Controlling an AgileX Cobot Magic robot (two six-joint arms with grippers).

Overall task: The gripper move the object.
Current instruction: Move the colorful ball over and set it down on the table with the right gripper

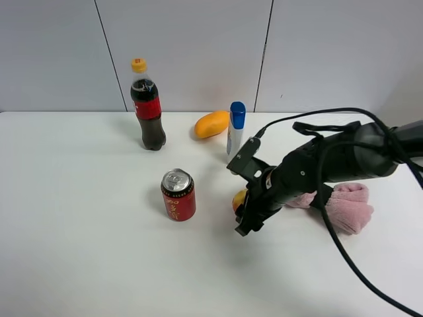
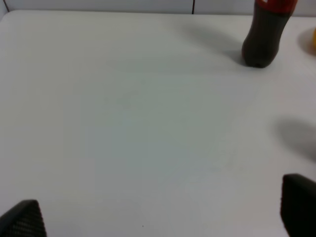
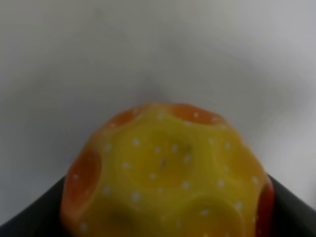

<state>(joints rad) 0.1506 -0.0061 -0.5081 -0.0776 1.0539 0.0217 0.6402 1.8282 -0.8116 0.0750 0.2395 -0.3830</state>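
The ball [image 1: 238,199], mottled yellow and orange-red, sits between the fingers of my right gripper [image 1: 246,212], a black claw on a thick dark arm with black cables that reaches in from the right. In the right wrist view the ball [image 3: 165,173] fills the lower frame, dimpled yellow with orange patches, and a black finger [image 3: 291,210] shows on either side of it. My right gripper [image 3: 163,222] is shut on it, close over the white table. My left gripper [image 2: 160,217] is open and empty; only its two fingertips show, wide apart.
A red can [image 1: 178,195] stands left of the ball. A cola bottle [image 1: 147,105], an orange mango [image 1: 211,124] and a blue-capped white bottle [image 1: 235,129] stand behind. A pink cloth [image 1: 347,205] lies under the right arm. The cola bottle [image 2: 264,39] shows in the left wrist view.
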